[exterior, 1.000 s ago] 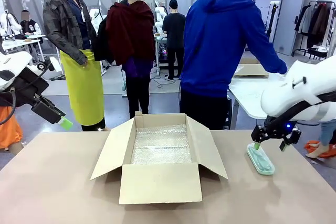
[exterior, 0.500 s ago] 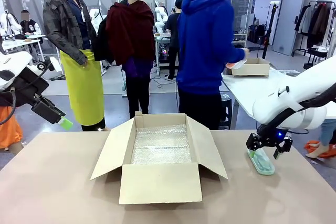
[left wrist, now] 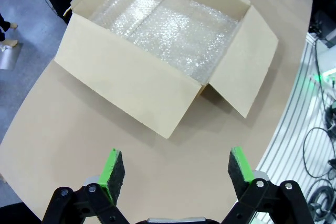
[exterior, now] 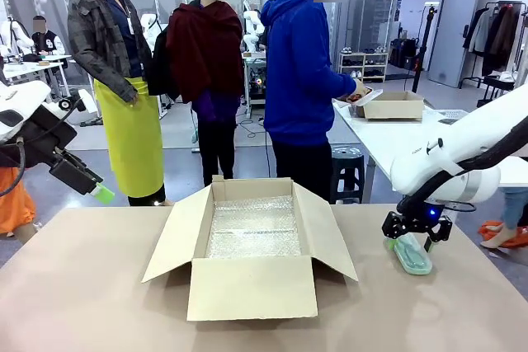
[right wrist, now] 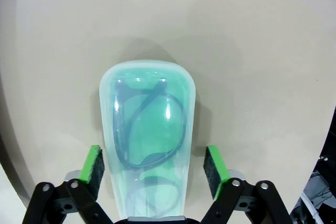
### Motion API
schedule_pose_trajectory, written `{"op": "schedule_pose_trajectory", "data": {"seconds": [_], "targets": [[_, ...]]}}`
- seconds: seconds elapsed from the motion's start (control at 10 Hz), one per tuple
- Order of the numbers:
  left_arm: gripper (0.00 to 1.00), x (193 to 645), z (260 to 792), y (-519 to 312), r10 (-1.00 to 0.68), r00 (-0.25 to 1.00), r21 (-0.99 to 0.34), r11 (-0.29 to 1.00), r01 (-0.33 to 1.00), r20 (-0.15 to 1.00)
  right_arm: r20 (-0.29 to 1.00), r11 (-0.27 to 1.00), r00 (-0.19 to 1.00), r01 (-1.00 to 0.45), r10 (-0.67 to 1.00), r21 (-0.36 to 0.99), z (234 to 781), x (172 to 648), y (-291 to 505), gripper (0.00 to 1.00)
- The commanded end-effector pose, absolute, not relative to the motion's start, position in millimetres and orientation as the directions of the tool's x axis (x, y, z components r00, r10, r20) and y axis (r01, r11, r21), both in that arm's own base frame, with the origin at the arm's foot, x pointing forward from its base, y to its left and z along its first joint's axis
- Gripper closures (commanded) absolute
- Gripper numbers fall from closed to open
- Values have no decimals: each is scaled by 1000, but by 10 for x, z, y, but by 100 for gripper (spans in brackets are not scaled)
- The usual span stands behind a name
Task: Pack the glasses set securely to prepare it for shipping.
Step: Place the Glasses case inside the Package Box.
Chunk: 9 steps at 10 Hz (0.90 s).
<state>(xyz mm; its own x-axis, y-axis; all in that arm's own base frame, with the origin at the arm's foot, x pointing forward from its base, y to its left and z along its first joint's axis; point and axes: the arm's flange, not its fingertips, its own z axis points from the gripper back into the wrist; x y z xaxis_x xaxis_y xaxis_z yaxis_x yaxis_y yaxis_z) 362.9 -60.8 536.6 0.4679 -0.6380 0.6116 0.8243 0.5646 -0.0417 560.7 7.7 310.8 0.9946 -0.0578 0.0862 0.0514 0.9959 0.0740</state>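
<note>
Right end effector (right wrist: 154,159) — mint-green case (right wrist: 149,124) lengthwise between its jaws

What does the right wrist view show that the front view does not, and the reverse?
Right wrist view: dark glasses inside the mint-green case, and the pads of the right tool flanking it, a gap at one pad. Front view: the open cardboard box lined with bubble wrap, and the left tool raised at the left. Both: the case lying on the table under the right tool.
</note>
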Motion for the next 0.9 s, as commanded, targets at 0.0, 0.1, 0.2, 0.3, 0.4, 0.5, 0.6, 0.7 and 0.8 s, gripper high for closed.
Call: {"op": "schedule_pose_trajectory", "data": {"seconds": [0.0,0.1,0.2,0.3,0.4,0.5,0.6,0.7,0.8], "targets": [[0,3634,5383,-587,-636,458,-52,549,834,621,54,997,996,63,-66,44,3099,5679,103,14],[0,3634,5383,-587,-636,458,-52,549,834,621,45,997,997,59,-61,41,3078,5686,119,25],[0,3634,5383,-587,-636,458,-52,549,834,621,42,998,998,55,-56,42,3077,5684,131,32],[0,3634,5383,-587,-636,458,-52,549,834,621,43,998,997,55,-56,36,3101,5675,140,45],[0,3634,5383,-587,-636,458,-52,549,834,621,49,998,998,44,-46,39,3158,5644,150,52],[0,3634,5383,-587,-636,458,-52,549,834,621,45,999,998,40,-42,33,3291,5587,181,52],[0,3634,5383,-587,-636,458,-52,549,834,621,55,1000,998,24,-25,11,3504,5531,196,52],[0,3634,5383,-587,-636,458,-52,549,834,621,53,1000,999,-9,9,-4,3749,5472,227,52],[0,3634,5383,-587,-636,458,-52,549,834,621,54,999,998,-31,32,-14,3998,5399,252,52]]}}
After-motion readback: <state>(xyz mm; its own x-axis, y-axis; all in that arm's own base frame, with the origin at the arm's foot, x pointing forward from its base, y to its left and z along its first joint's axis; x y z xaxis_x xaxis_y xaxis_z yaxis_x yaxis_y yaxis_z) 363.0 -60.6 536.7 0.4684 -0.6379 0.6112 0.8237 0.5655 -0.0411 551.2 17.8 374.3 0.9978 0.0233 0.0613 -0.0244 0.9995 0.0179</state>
